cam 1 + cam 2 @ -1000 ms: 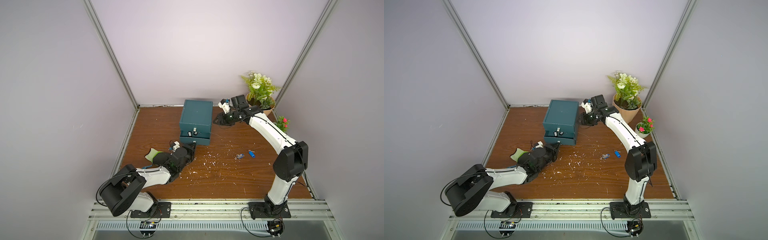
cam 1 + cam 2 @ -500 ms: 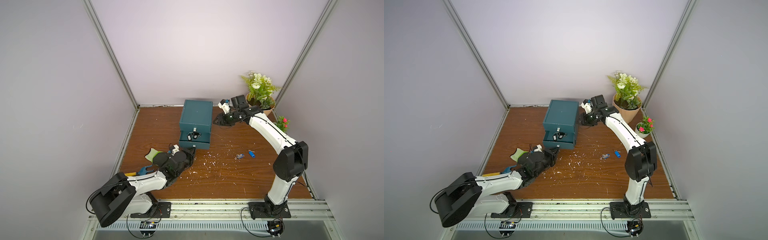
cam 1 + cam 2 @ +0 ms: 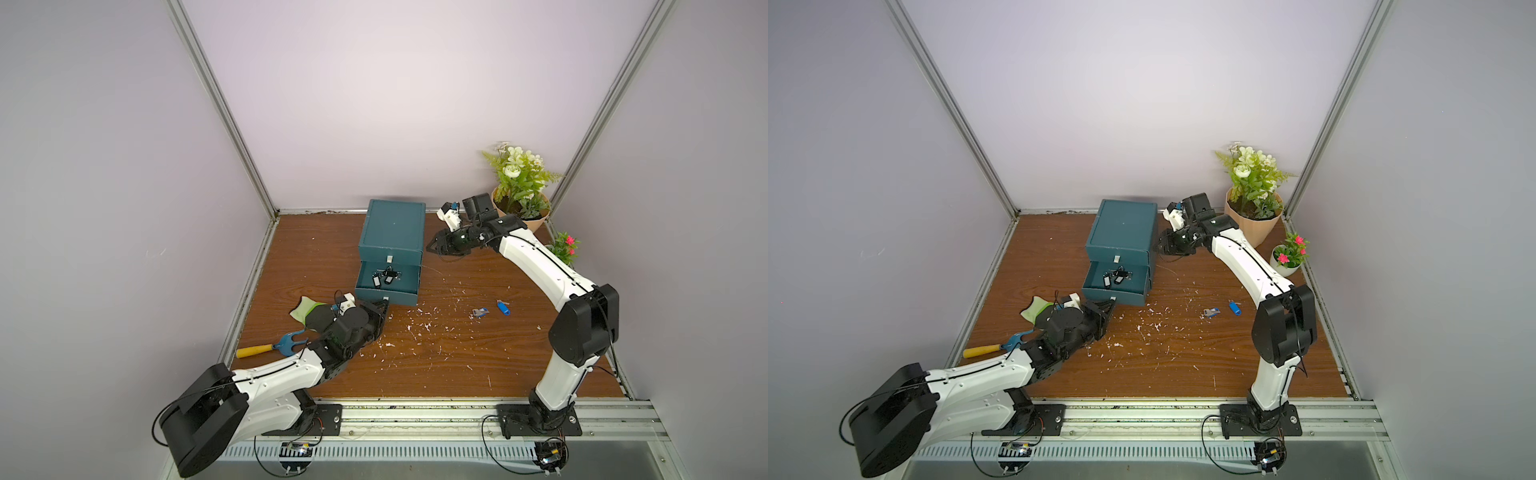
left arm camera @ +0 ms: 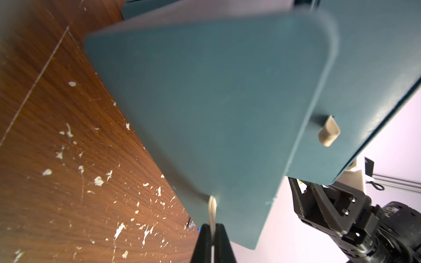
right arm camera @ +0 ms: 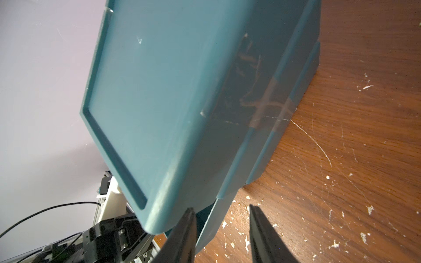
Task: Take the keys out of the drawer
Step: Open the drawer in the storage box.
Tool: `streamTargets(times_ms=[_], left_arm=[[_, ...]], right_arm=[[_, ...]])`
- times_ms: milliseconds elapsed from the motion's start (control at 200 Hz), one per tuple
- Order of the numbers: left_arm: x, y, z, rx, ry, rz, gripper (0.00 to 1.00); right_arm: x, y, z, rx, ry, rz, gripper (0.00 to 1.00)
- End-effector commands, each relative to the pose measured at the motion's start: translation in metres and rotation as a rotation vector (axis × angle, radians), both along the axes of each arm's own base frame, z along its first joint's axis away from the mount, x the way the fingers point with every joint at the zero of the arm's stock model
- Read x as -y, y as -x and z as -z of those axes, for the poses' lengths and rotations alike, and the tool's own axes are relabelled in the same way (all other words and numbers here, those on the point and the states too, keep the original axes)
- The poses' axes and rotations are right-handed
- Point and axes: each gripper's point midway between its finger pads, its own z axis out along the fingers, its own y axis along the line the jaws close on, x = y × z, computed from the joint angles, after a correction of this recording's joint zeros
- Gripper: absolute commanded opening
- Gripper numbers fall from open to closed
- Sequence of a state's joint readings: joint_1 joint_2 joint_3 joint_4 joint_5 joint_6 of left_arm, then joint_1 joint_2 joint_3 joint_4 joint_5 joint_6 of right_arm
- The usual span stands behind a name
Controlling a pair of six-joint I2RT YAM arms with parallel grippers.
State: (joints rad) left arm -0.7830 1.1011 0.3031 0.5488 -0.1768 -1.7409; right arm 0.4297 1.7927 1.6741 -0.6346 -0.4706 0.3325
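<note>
Left hand (image 4: 211,227) is pinched shut on the cream pull tab (image 4: 212,208) of the open drawer (image 3: 390,297). I see black-tagged keys (image 3: 384,277) lying inside it. Right hand (image 5: 221,207) stands half apart and empty beside the cabinet (image 3: 394,232) at the desk's (image 3: 457,365) back edge.

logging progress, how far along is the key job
Done: the drawer is pulled open; two blue-tagged keys lie on the table. In hand: left claw shut on its pull tab, right claw open beside the cabinet. Left: the black-tagged keys in the drawer.
</note>
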Motion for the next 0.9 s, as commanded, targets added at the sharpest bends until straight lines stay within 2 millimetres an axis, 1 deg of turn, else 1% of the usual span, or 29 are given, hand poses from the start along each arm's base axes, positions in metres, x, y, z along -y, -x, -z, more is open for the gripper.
streamTargets(times_ms=[0,130,220,405,726,896], left_arm=[[0.002,0.012,0.013,-0.029,-0.032,0.048,0.00],[0.003,0.019,0.016,-0.052,-0.017,0.073,0.00],[0.004,0.022,0.014,-0.047,-0.015,0.090,0.00],[0.001,0.027,0.016,-0.054,-0.012,0.099,0.00],[0.000,0.030,0.014,-0.062,-0.010,0.104,0.00],[0.004,0.030,0.012,-0.042,0.019,0.119,0.00]], right_arm=[[0.000,0.008,-0.026,0.047,-0.043,-0.017,0.43],[-0.001,0.010,-0.024,0.041,-0.044,-0.024,0.43],[-0.002,0.010,-0.023,0.042,-0.050,-0.024,0.43],[-0.005,0.012,-0.016,0.017,-0.062,-0.035,0.42],[-0.006,0.012,-0.016,0.024,-0.059,-0.043,0.42],[-0.006,0.012,-0.017,0.024,-0.060,-0.046,0.42]])
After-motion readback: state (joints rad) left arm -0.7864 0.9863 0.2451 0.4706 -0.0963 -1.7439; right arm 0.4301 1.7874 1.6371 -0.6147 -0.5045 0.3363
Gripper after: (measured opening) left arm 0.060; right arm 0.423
